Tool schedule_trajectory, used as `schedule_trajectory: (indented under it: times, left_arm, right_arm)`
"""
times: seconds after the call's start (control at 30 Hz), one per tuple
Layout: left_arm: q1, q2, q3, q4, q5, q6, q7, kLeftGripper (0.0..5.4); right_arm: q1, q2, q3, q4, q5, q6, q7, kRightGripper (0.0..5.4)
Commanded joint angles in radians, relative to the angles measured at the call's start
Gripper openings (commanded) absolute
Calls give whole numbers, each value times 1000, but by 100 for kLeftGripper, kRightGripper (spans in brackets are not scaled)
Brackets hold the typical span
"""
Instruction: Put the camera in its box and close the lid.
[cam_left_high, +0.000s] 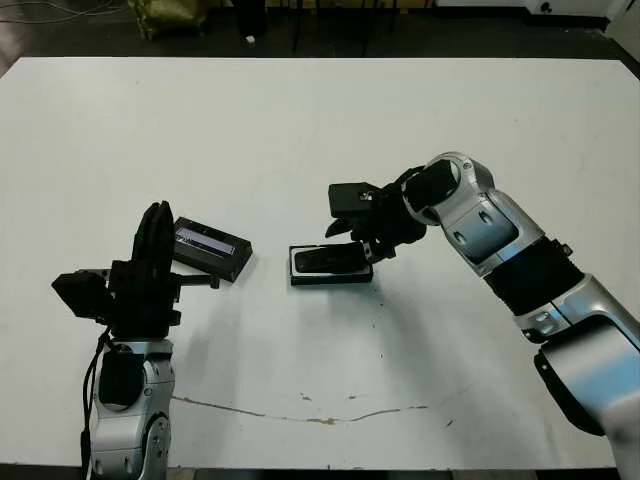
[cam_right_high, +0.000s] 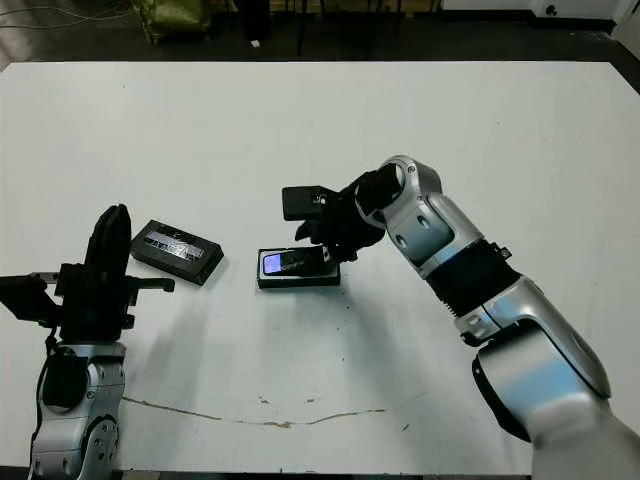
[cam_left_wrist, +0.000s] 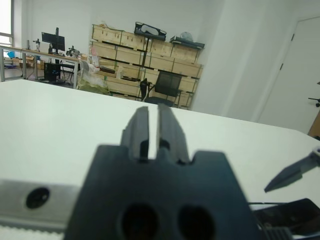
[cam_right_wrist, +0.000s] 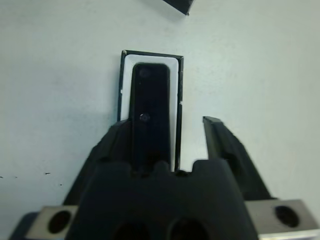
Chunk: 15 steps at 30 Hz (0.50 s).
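Camera (cam_right_high: 296, 261) lies tilted inside the box (cam_right_wrist: 123, 85), its glossy face up and catching a bluish-white glare in the right eye view; white lining shows around it in the right wrist view. The box sits on the white counter (cam_left_high: 320, 120) near its middle. The right gripper (cam_right_wrist: 172, 145) is right at the end of the box farthest from the lid, fingers spread apart; one finger lies against the camera's side, the other (cam_right_wrist: 225, 145) stands clear of the box over bare counter, so it grips nothing. The lid (cam_left_high: 209, 247) lies flat on the counter on the box's left, near it but not touching, its silvery strip upward; the strip carries faint marks too small to read. No brand or writing can be made out on camera or box. The left gripper (cam_left_high: 153, 240) points forward, about level, just left of the lid, fingers (cam_left_wrist: 141, 131) nearly together with only a thin slit between them, holding nothing. A thin brown crack line (cam_left_high: 300, 415) crosses the counter's near edge.
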Motion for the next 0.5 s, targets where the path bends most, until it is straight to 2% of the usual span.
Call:
schedule_trajectory:
  times: [0.03,0.3,0.5]
  left_arm:
    - [12,7,4,11,7,14,6,0]
    - [10,7,5,18,8,13,6,0]
    - [10,4,4,15,3,20,9,0]
  right_arm:
    - [16,4,20,13,1,-8,31,373]
    - [19,9,6,19,-3,10,23,539]
    - [14,5,-20,13,0,27,3,539]
